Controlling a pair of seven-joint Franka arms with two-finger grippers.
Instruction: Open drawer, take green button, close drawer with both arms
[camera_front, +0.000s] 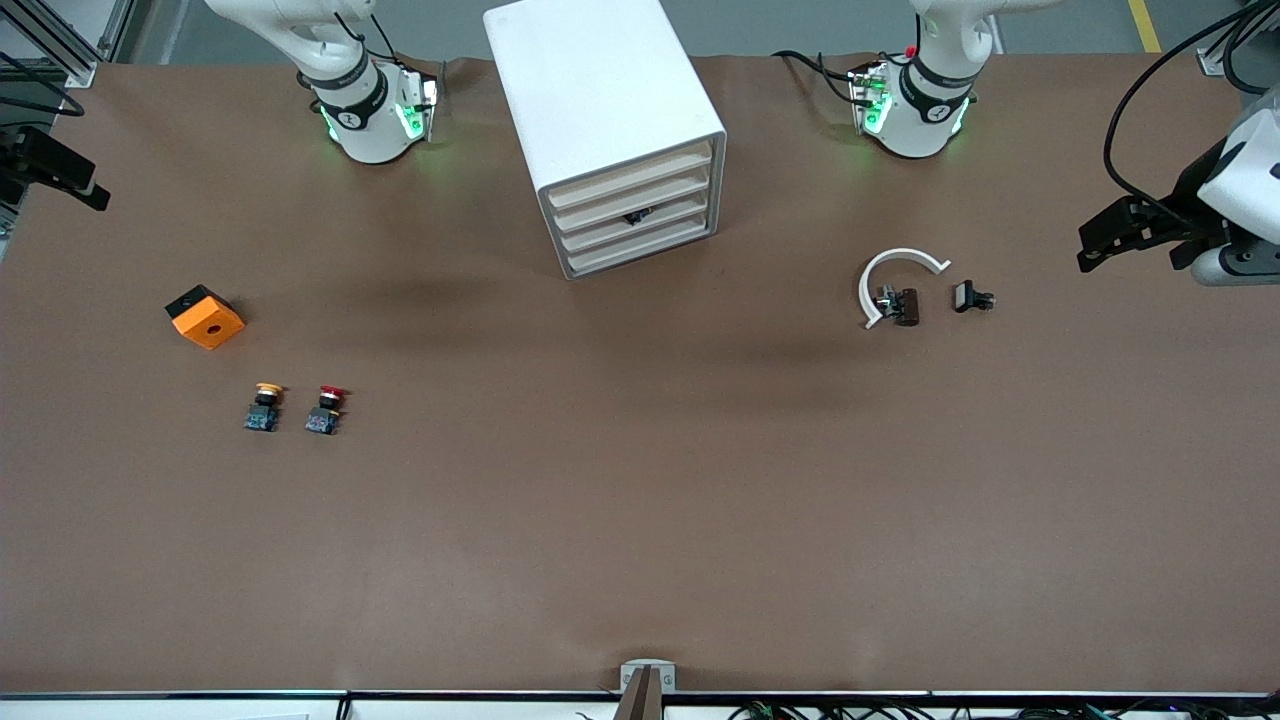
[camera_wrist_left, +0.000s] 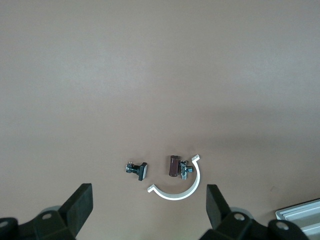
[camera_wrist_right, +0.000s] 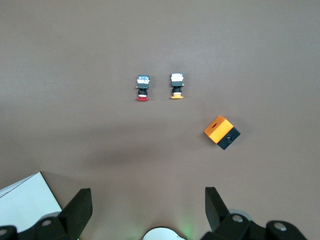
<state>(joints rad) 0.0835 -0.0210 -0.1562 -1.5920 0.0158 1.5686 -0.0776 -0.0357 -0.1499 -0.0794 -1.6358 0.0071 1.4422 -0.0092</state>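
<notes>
Nearest, yellow button (camera_front: 265, 405) and red button (camera_front: 326, 408) are decoys; cabinet (camera_front: 610, 130) drawers (camera_front: 634, 215) all shut, green one unseen; left hand (camera_front: 1130, 232) and right hand (camera_wrist_right: 145, 207), both apart, may pick a wrong drawer.

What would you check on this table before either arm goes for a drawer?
1. Drawers of the cabinet all shut: ok.
2. Left gripper open, holding nothing, over the white curved clip: ok.
3. Right gripper open, holding nothing, over bare table near the orange box: ok.
4. Green button in sight: not ok; only the yellow-capped button and red-capped button show.
5. Which drawer holds it: cannot tell.
</notes>
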